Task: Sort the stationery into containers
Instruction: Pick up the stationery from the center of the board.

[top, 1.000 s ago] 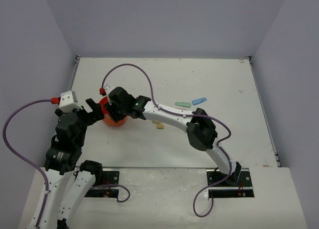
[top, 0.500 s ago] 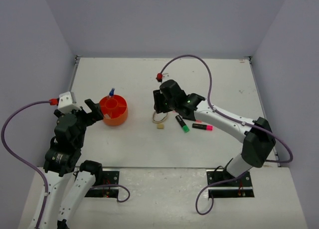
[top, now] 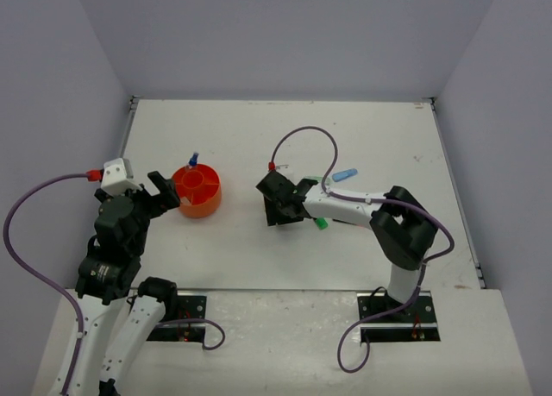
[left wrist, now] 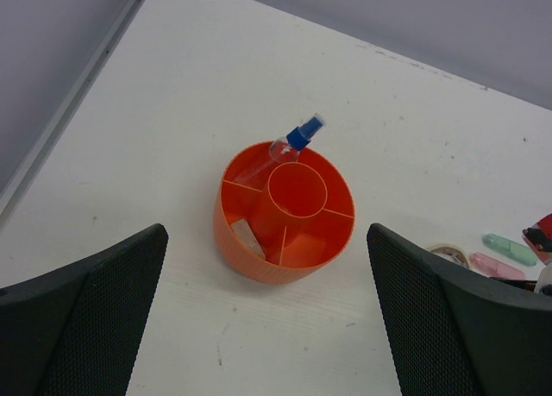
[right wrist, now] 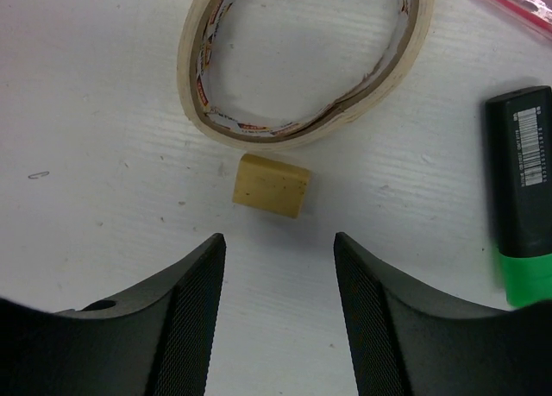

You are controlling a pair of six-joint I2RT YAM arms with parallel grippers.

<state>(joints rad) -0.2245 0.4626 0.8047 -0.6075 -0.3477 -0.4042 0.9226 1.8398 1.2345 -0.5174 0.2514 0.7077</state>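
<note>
Just beside the band ring (right wrist: 285, 135) sits a tan, blocky cube (right wrist: 272, 185) — right hand (right wrist: 278, 260) spread, empty.

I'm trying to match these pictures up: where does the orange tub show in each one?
Top view: the tub sits left of centre, right beside the left gripper.
Left wrist: the tub is mid-picture, between the two open fingers.
Right wrist: not in it.
Shared landmark: the bottle with the blue cap, leaning out of the tub's far side in both views.

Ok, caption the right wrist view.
Right tool open over a tan cube beside a tape ring and green-tipped highlighter.
</note>
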